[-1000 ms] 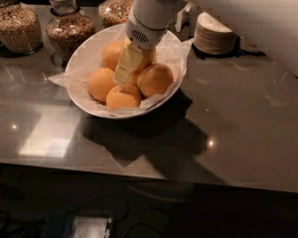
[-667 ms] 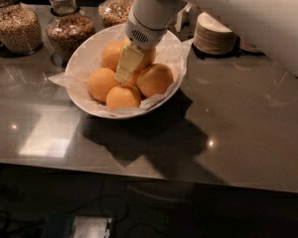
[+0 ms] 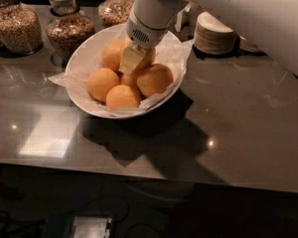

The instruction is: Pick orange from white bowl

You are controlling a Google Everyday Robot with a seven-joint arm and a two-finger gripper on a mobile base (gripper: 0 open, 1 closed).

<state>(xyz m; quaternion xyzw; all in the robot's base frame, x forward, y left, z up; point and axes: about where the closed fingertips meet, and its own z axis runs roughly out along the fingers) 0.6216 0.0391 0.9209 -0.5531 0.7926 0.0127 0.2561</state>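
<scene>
The white bowl (image 3: 89, 53), wide and lined with crinkled white paper, stands on the dark counter and holds several oranges. One orange (image 3: 103, 83) lies at the left, one (image 3: 123, 97) at the front and one (image 3: 155, 79) at the right. My gripper (image 3: 132, 59) reaches down from the white arm (image 3: 154, 9) into the middle of the pile. It sits against a back orange (image 3: 112, 54) and hides most of the fruit in the centre.
Three glass jars of grains (image 3: 15, 26) (image 3: 67, 26) (image 3: 116, 6) stand behind the bowl at the left. A stack of small white plates (image 3: 213, 33) sits at the back right. The grey counter (image 3: 248, 113) ends at its front edge near the bottom.
</scene>
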